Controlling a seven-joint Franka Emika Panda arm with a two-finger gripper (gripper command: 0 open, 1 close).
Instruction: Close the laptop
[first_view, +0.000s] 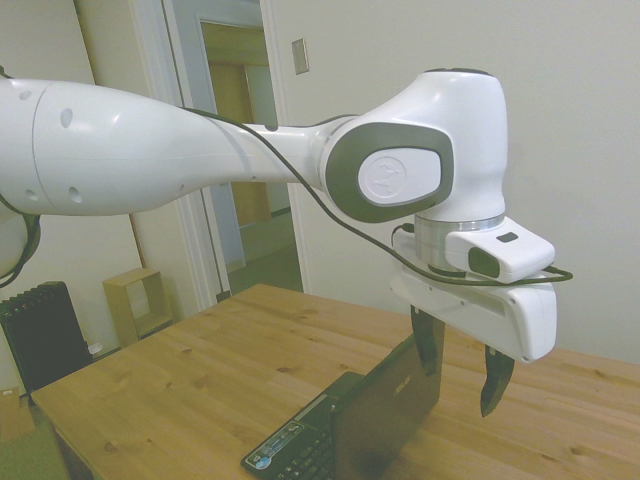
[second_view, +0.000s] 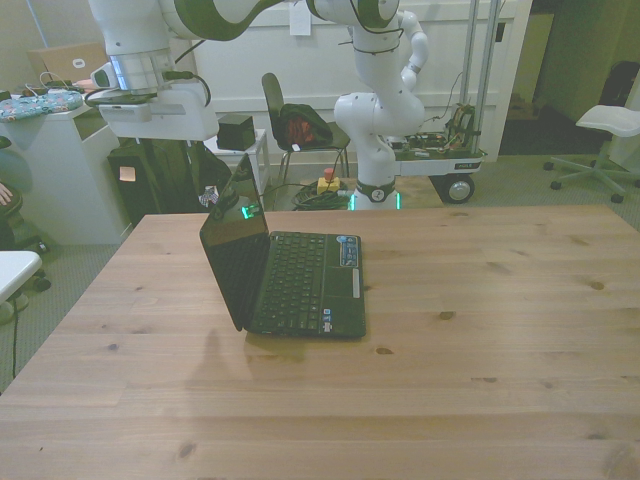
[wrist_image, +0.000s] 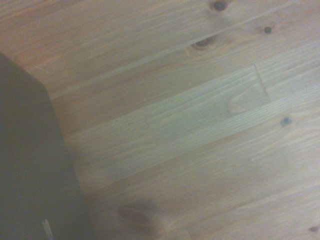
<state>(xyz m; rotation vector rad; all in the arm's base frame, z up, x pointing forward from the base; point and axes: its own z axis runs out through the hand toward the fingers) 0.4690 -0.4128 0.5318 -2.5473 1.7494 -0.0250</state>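
My jaws (first_view: 463, 362) hang open, empty, behind the laptop (second_view: 285, 268) lid; only the front view shows its keyboard (second_view: 296, 281) fully.

The small black laptop (second_view: 285, 275) stands open on the wooden table, lid upright, keyboard showing.

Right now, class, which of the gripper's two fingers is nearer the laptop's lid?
The finger toward the side view's left: its tip overlaps the top edge of the laptop lid in that view, while the other finger hangs clear of it.
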